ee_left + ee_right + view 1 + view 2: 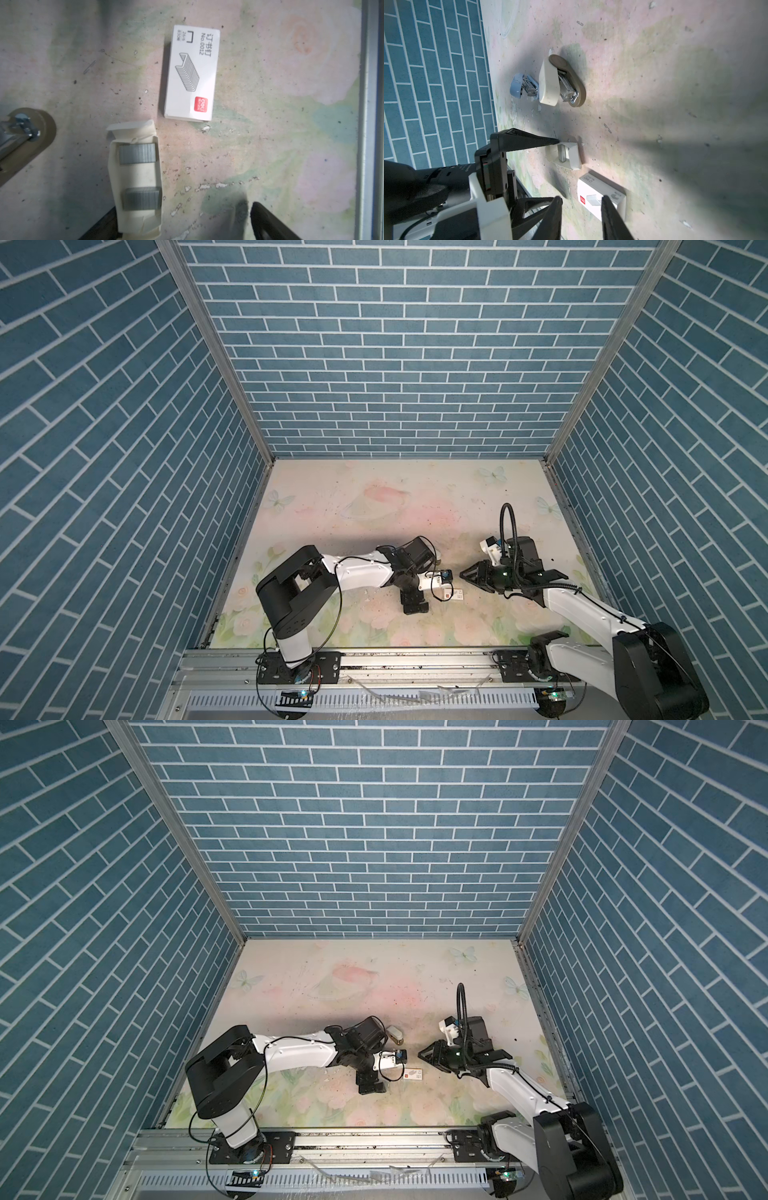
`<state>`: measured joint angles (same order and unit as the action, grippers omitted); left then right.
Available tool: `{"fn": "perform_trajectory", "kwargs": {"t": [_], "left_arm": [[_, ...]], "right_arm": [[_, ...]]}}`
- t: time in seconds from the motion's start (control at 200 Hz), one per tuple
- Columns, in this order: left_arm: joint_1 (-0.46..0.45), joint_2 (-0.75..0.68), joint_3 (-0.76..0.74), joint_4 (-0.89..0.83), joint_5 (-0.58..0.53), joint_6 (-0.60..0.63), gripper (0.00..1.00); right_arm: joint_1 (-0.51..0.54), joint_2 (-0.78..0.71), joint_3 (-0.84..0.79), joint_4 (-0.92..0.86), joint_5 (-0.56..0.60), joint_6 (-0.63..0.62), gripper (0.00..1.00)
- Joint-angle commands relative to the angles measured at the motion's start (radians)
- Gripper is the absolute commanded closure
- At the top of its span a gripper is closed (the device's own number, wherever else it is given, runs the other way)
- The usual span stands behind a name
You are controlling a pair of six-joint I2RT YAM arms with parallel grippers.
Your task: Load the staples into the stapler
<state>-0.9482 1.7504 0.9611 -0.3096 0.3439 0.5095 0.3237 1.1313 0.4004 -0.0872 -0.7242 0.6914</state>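
Observation:
Two dark-grey strips of staples (137, 153) lie in an open cream cardboard tray (135, 220) on the table. My left gripper (182, 230) hangs open over the tray's near end, holding nothing. The tray sits close to one of its fingers (529, 141). A cream and tan stapler (560, 83) lies beyond the tray with its top swung open; it also shows in a top view (395, 1034). My right gripper (581, 218) is open and empty, low over a white staples box (593, 191). In both top views the two grippers (415, 603) (463, 574) are near each other at mid-table.
A small blue stapler (523, 85) lies beside the cream one. The white staples box (457, 594) sits between the two grippers. Blue brick walls (124, 489) enclose the table, and a metal rail (374, 659) runs along the front edge.

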Motion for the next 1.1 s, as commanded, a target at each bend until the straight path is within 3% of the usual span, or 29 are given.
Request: {"fn": "perform_trajectory", "kwargs": {"t": [0.0, 0.275, 1.095], "left_arm": [[0.008, 0.034, 0.007, -0.055, 0.045, 0.011, 0.02], [0.007, 0.06, 0.027, -0.084, 0.097, 0.028, 0.01], [0.027, 0.095, 0.053, -0.079, 0.107, 0.011, 0.0]], "right_arm": [[0.017, 0.037, 0.037, 0.069, -0.029, 0.003, 0.67], [0.08, 0.145, 0.065, 0.117, 0.035, 0.012, 0.67], [0.178, 0.23, 0.064, 0.128, 0.107, 0.006, 0.75]]}}
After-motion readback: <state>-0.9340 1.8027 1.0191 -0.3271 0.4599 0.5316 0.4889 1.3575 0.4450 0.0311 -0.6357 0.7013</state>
